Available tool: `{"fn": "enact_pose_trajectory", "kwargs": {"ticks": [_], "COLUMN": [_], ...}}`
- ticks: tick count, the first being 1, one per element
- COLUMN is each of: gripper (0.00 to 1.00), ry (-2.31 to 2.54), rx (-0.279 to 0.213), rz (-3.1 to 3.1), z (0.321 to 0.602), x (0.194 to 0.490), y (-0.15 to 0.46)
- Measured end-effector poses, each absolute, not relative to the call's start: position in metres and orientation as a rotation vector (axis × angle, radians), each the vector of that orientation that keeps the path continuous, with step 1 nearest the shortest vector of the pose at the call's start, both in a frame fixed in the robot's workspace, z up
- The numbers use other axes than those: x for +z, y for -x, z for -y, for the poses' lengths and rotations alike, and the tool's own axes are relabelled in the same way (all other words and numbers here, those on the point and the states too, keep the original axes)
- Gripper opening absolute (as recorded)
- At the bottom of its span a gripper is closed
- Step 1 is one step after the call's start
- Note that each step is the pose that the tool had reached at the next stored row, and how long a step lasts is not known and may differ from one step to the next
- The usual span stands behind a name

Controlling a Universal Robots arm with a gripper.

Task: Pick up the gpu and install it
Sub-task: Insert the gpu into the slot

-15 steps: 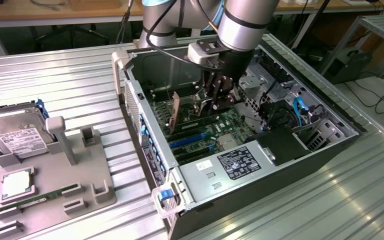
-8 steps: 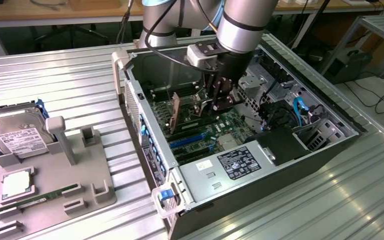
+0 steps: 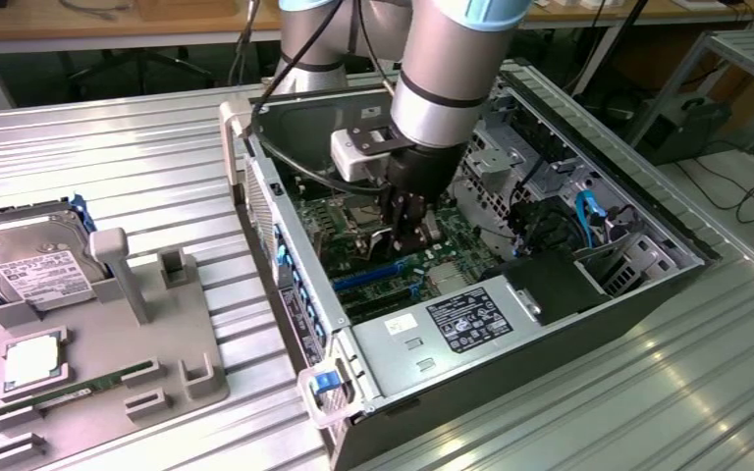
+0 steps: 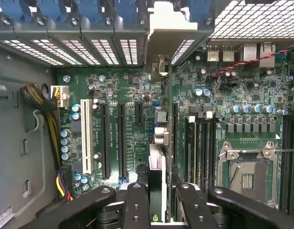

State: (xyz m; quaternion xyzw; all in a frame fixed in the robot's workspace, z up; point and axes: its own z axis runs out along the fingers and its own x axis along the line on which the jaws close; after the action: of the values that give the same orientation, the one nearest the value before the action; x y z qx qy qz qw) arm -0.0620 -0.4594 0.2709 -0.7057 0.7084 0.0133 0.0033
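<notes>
Inside the open case (image 3: 639,285), the pincer (image 4: 156,200) grips the gpu (image 4: 157,162) edge-on.

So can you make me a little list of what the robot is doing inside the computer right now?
place: open computer case on a metal table
gripper: gripper down inside the case, over the motherboard
holding: gpu, clamped edge-on between the fingers
gpu position: standing over the motherboard's slots; whether it is seated cannot be told
nearby: hard drive in a grey holder beside the case

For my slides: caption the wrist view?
Gripper holding the gpu edge-on above the motherboard slots.
</notes>
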Motion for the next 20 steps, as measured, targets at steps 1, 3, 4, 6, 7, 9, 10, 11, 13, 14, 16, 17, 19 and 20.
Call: {"fn": "enact_pose_trajectory", "kwargs": {"ticks": [1,3,4,6,7,9,10,11,13,14,16,17,19,20], "gripper": [0.27,0.27,0.27,0.27,0.27,0.27,0.27,0.27,0.27,0.27,0.27,0.27,0.27,0.27], "ry": [2.212,2.212,2.212,2.212,2.212,2.212,2.212,2.212,2.212,2.212,2.212,2.212,2.212,2.212], "rx": [0.042,0.042,0.042,0.042,0.042,0.042,0.042,0.042,0.042,0.042,0.042,0.042,0.042,0.042], "rz": [-2.221,-2.221,-2.221,-2.221,-2.221,-2.221,-2.221,-2.220,-2.221,-2.221,-2.220,-2.220,-2.220,-2.220], "z": [0.460,0.462,0.462,0.462,0.462,0.462,0.462,0.462,0.462,0.462,0.462,0.462,0.462,0.462], "x": [0.270,0.265,0.264,0.262,0.262,0.262,0.258,0.256,0.256,0.256,0.256,0.256,0.256,0.255], "y": [0.062,0.065,0.069,0.071,0.071,0.072,0.072,0.072,0.072,0.072,0.072,0.072,0.072,0.072]}}
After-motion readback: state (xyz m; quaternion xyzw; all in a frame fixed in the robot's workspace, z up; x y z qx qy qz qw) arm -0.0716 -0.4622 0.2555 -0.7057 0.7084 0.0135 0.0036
